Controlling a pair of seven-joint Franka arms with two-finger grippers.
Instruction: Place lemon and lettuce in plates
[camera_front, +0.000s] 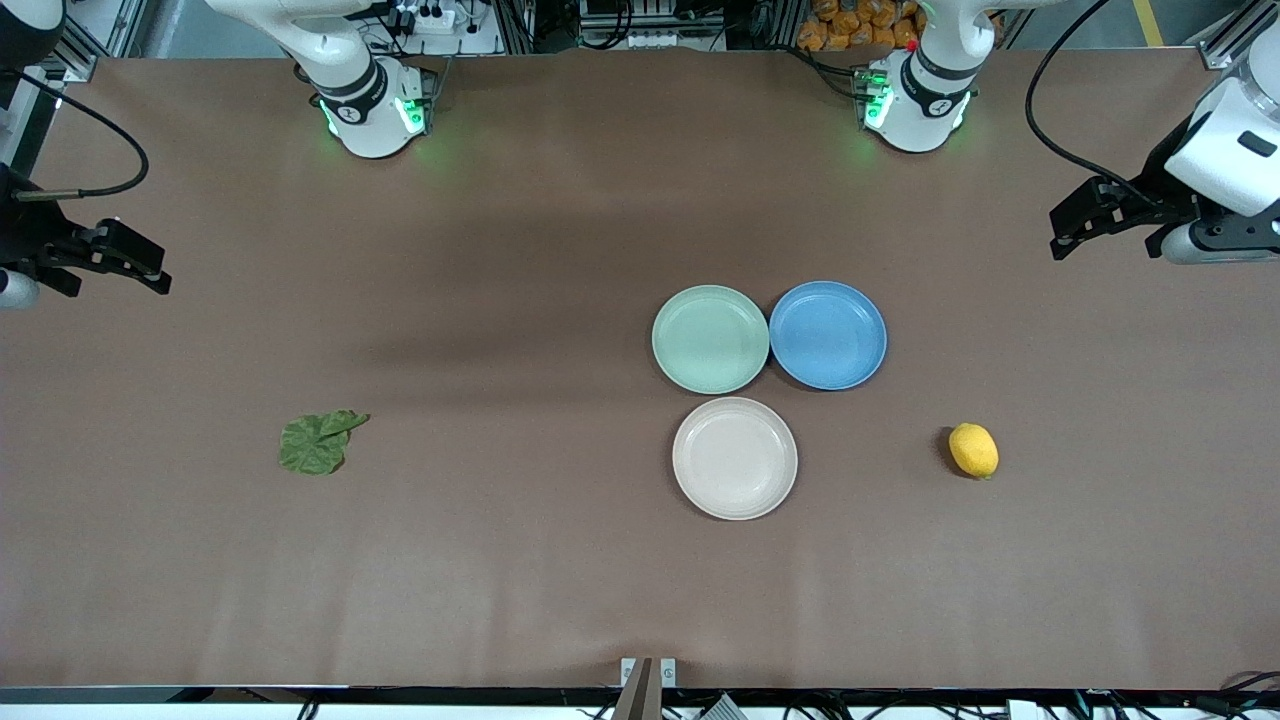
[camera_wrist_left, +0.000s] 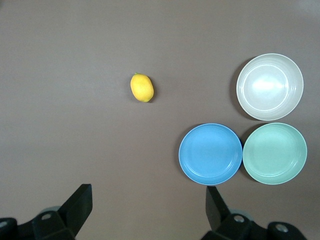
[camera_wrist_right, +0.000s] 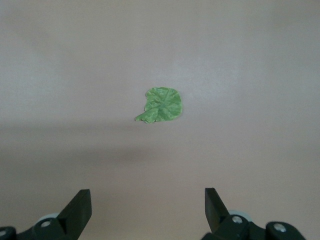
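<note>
My left tool (camera_front: 1062, 238) hangs over the table's edge at the left arm's end, fingers spread apart and holding nothing. My right tool (camera_front: 150, 272) hangs over the edge at the right arm's end, also spread apart and empty. I judge both are parked out wide so the middle of the table (camera_front: 520, 590) is open to view before either one reaches in.

The lemon (camera_front: 973, 450) lies on the bare table toward the left arm's end, well apart from every plate. The lettuce (camera_front: 317, 442) lies flat on the table toward the right arm's end, about as near to the front edge as the lemon. Neither is in a plate yet, so nothing of the task is done.

Near the table's middle three plates cluster: the mint green plate (camera_front: 710, 339) touching or just beside the blue plate (camera_front: 828, 335), and the beige plate (camera_front: 735, 458) nearer the front edge, close under the green one. All three are bare. Each piece of food sits on the side of the arm closest to it, so I would take the lemon with my left tool and the lettuce with my right.
</note>
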